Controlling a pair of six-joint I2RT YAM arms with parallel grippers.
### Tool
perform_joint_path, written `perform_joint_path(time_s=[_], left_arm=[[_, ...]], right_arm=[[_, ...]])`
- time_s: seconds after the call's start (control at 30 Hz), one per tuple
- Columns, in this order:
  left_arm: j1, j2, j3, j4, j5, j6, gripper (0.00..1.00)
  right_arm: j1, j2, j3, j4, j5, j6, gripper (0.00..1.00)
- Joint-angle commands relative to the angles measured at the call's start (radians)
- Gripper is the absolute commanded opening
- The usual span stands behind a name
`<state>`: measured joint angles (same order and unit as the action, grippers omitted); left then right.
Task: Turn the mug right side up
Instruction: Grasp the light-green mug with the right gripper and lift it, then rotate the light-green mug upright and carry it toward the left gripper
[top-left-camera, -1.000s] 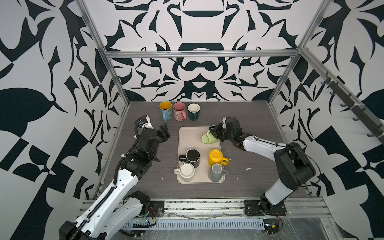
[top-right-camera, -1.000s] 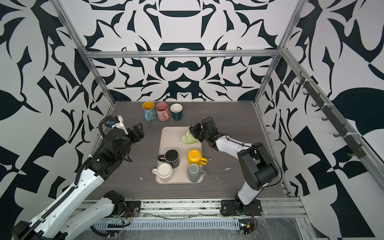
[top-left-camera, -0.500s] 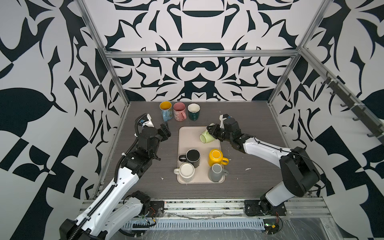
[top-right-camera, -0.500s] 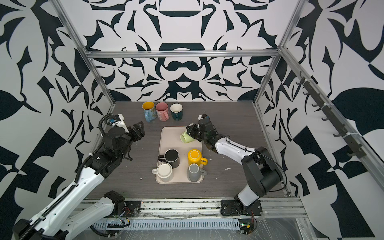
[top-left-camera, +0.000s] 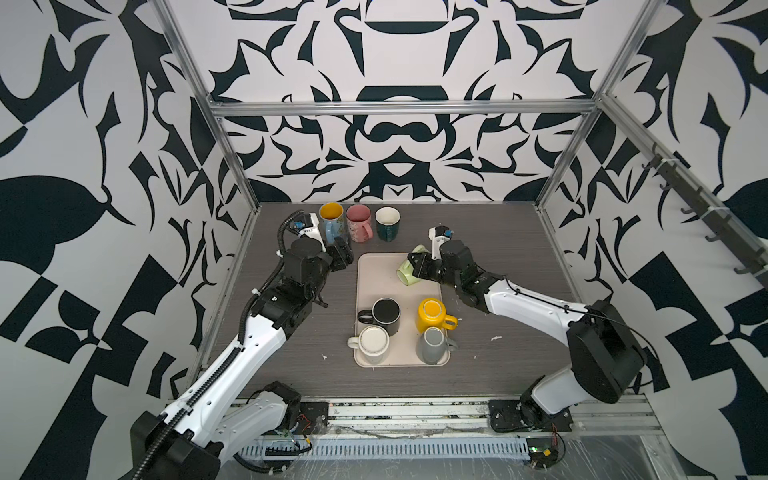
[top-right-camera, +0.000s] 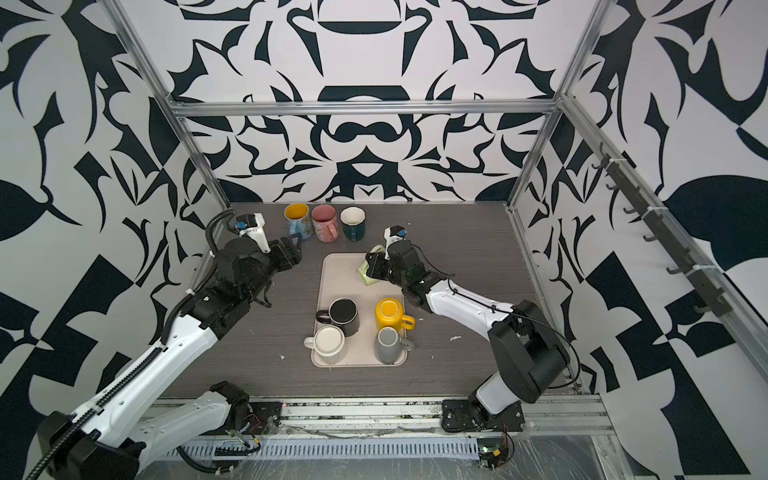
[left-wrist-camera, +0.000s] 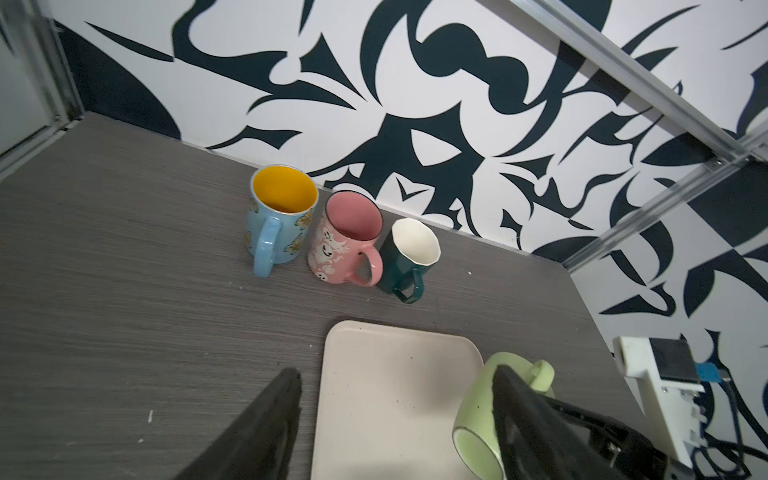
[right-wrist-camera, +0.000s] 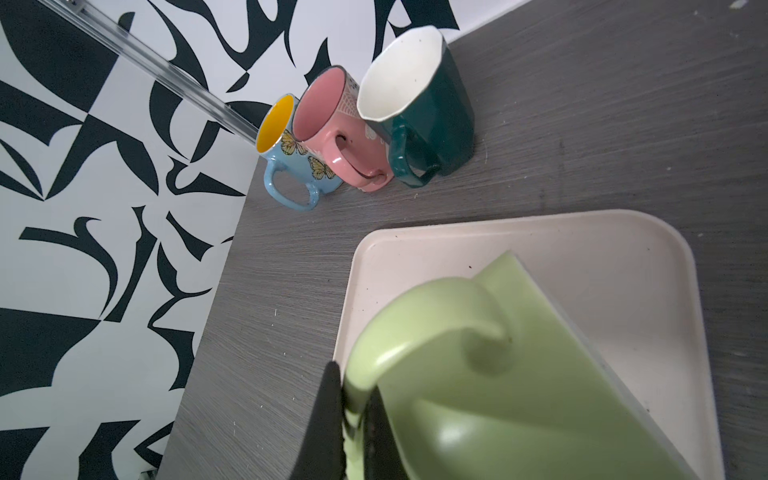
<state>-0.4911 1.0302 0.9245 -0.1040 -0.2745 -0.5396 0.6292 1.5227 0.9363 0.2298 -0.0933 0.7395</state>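
Note:
A light green mug (top-left-camera: 406, 272) (top-right-camera: 364, 273) hangs tilted on its side over the far end of the beige tray (top-left-camera: 374, 291) (top-right-camera: 337, 286). My right gripper (top-left-camera: 417, 266) (top-right-camera: 375, 266) (right-wrist-camera: 352, 388) is shut on the mug's handle (right-wrist-camera: 415, 307). In the left wrist view the green mug (left-wrist-camera: 478, 399) shows its open mouth turned low toward that camera. My left gripper (top-left-camera: 343, 253) (top-right-camera: 293, 249) (left-wrist-camera: 395, 374) stands open with nothing in it, left of the tray's far left corner (left-wrist-camera: 345, 332).
Black (top-left-camera: 386, 313), yellow (top-left-camera: 432, 311), white (top-left-camera: 374, 340) and grey (top-left-camera: 432, 345) mugs stand on the tray's near half. Blue (top-left-camera: 331, 218), pink (top-left-camera: 358, 220) and dark green (top-left-camera: 387, 222) mugs stand upright in a row by the back wall.
My right gripper has carried the green mug a little to the left over the tray. My left gripper has shifted slightly toward the back and the tray.

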Motion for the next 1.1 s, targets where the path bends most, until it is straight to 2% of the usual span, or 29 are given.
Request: perform_joint_path(time_s=[0.0, 0.27, 0.57, 0.83, 1.07], left_arm=[[0.003, 0.031, 0.045, 0.036, 0.086, 0.028, 0.75], [0.003, 0.095, 0.115, 0.030, 0.185, 0.113, 0.75], [0.024, 0.218, 0.325, -0.149, 0.363, 0.208, 0.75], [0.107, 0.307, 0.472, -0.234, 0.641, 0.224, 0.75], [0.140, 0.406, 0.678, -0.422, 0.860, 0.313, 0.75]], right_arm=[[0.012, -0.060, 0.038, 0.136, 0.047, -0.089, 0.00], [0.056, -0.092, 0.042, 0.143, 0.103, -0.240, 0.00], [0.142, -0.148, 0.068, 0.086, 0.237, -0.492, 0.00], [0.218, -0.186, 0.085, 0.053, 0.414, -0.719, 0.00], [0.327, -0.158, 0.129, 0.063, 0.606, -1.006, 0.00]])
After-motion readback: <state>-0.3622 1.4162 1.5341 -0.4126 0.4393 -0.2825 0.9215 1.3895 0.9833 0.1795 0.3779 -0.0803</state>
